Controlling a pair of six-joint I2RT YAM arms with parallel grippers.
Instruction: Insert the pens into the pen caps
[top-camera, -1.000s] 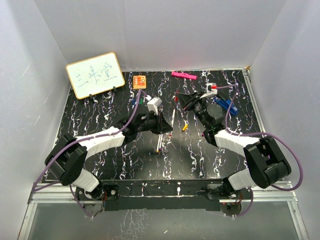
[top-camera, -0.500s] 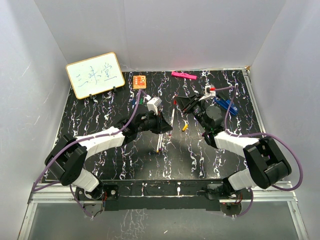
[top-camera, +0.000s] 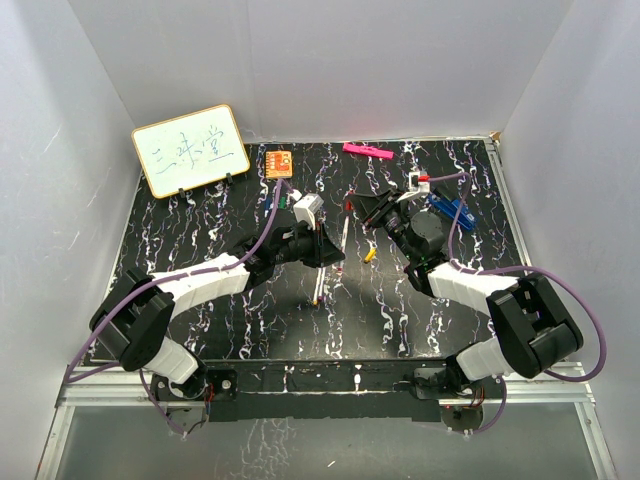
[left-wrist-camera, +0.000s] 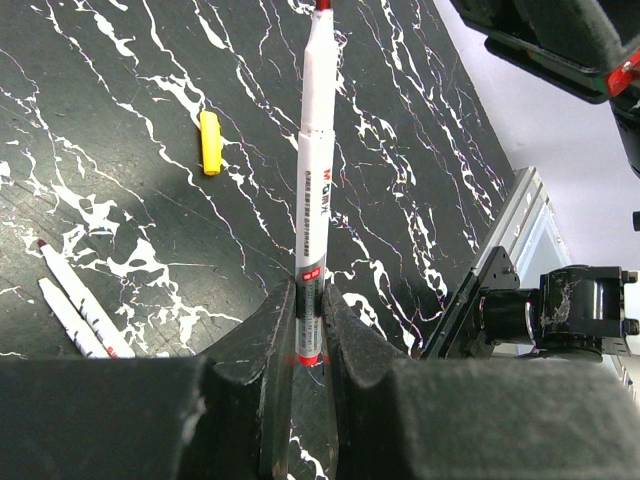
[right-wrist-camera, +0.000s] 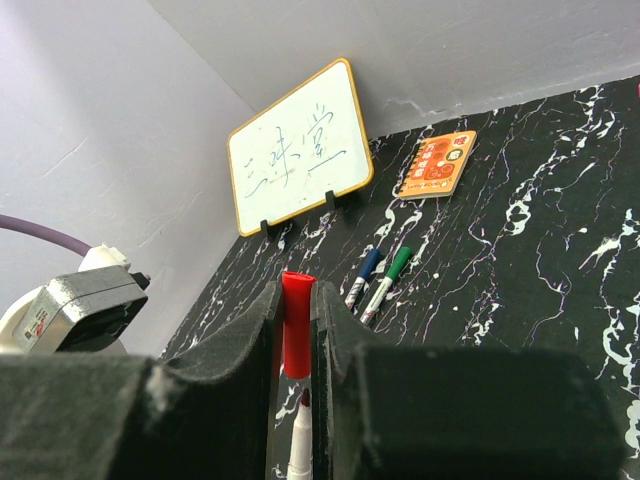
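Left wrist view: my left claw (left-wrist-camera: 308, 330) is clenched on the tail of a thin white-barrelled marker pen with a red tip (left-wrist-camera: 312, 190), which is lifted off the table and points toward 12 o'clock. In the right wrist view, my right claw (right-wrist-camera: 295, 300) grasps a stubby red plastic cap (right-wrist-camera: 295, 335). The pen's tip sits at the cap's mouth at 6 o'clock, and I judge it is not yet seated. A blue-capped pen (right-wrist-camera: 364, 276) and a green-capped pen (right-wrist-camera: 392, 276) at 1 o'clock look finished. Left to do, in the left wrist view: a loose yellow plastic cap (left-wrist-camera: 210, 142) at 10 o'clock and 2 bare white pens (left-wrist-camera: 85, 300) at 8 o'clock.
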